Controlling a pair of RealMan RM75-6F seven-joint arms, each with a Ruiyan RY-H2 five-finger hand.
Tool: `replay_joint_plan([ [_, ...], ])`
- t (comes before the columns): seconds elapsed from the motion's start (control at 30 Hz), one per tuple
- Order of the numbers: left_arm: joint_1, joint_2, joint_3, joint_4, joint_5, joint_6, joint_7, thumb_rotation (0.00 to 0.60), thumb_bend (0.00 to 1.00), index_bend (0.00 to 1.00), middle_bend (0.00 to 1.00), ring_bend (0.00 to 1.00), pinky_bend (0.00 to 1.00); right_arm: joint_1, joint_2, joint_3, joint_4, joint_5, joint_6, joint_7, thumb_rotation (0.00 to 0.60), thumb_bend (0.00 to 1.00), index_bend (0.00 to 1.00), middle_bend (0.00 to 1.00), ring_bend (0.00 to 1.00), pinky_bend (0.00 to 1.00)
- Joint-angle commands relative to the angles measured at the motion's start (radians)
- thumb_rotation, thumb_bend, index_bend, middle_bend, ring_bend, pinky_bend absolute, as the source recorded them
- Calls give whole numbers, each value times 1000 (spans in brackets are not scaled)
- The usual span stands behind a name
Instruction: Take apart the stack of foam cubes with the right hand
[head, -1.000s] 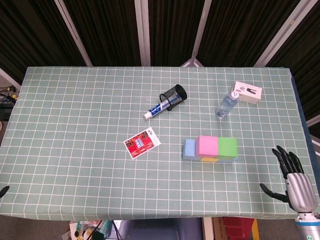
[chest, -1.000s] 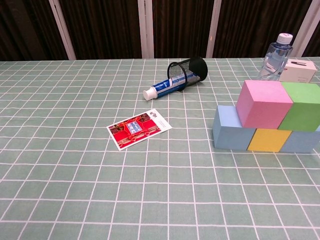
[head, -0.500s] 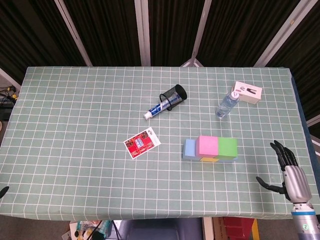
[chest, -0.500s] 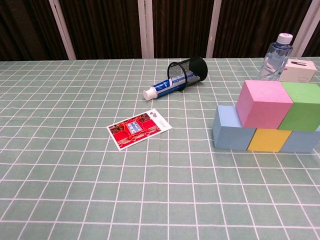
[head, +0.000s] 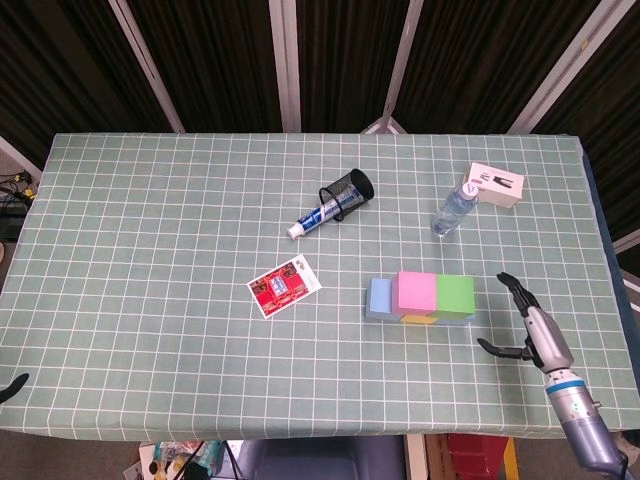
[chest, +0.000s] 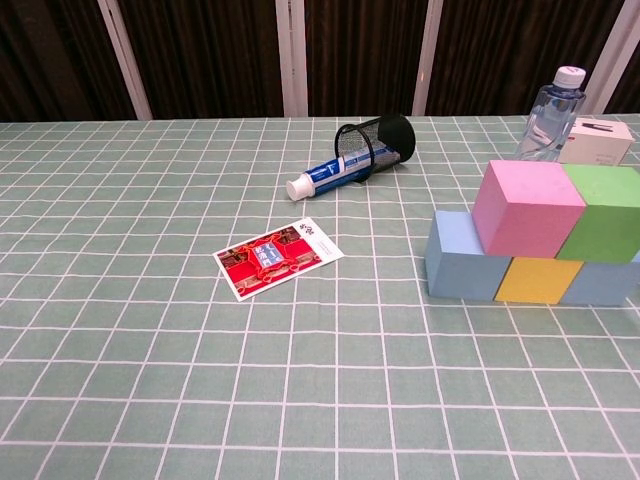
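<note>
Cubes: pink cube (head: 415, 291) and green cube (head: 455, 294) on top look light, squashy; I'd pinch the green's side faces
Right hand (head: 527, 327): fingers spread, empty, at the stack's 4 o'clock
Left hand: can't tell

Matt foam cubes (chest: 540, 240) sit on a green checked cloth (head: 150, 250). Black wire-mesh metal cup (chest: 378, 143), clear glossy plastic bottle (chest: 548, 112), white cardboard box (chest: 596, 139), glossy printed card (chest: 278, 257).

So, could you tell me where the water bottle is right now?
In the head view the water bottle stands toward the table's far right, just beside the white box and beyond the foam cubes.
</note>
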Motion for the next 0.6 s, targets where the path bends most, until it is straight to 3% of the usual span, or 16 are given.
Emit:
replay_joint_plan([
  [0.03, 0, 1, -1, 1, -2, 0, -3, 600, 183, 168, 0, 0, 0, 27, -13, 11, 10, 44, -48, -13, 600, 210, 46, 7, 67, 0],
  [0.23, -1, 0, 1, 1, 3, -1, 1, 600, 183, 168, 0, 0, 0, 70, -48, 26, 43, 80, -122, -20, 600, 210, 49, 7, 59, 0],
  [0.6, 0, 1, 0, -3, -5, -5, 4, 600, 183, 168, 0, 0, 0, 127, -137, -1, 183, -16, -159, 114, 600, 210, 50, 7, 31, 0],
])
